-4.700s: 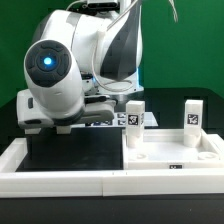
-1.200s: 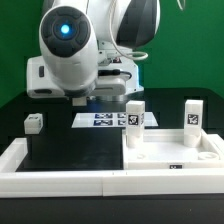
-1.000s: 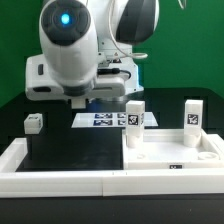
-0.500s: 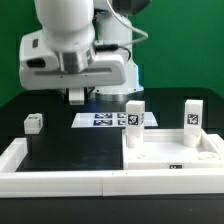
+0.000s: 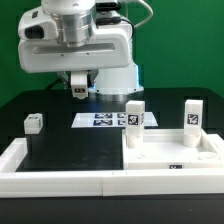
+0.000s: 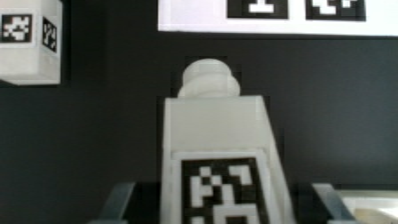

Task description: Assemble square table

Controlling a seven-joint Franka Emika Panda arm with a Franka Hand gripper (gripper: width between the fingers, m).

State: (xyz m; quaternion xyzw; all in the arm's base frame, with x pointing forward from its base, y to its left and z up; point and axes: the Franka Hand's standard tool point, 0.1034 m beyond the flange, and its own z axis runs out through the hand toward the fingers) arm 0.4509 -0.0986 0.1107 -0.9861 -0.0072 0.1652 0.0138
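The square table's white slab [image 5: 165,152] lies flat at the exterior view's right, with a small tag on its front edge. Two white tagged legs stand upright on it, one at its far-left corner [image 5: 134,116] and one towards the right [image 5: 190,115]. Another leg [image 5: 34,122] [image 6: 27,45] lies on the black table at the left. My gripper [image 5: 79,89] [image 6: 222,205] hangs above the table in front of the marker board, shut on a further leg [image 6: 217,140]. That leg's tag faces the wrist camera and its screw tip points away.
The marker board [image 5: 103,119] [image 6: 285,12] lies flat on the black table behind the gripper and the slab. A long low white border wall [image 5: 60,170] runs along the front and left sides. A green backdrop stands behind the arm.
The arm has risen over the last second, carrying the held leg up off the table. The slab, the standing legs and the loose leg have not moved.
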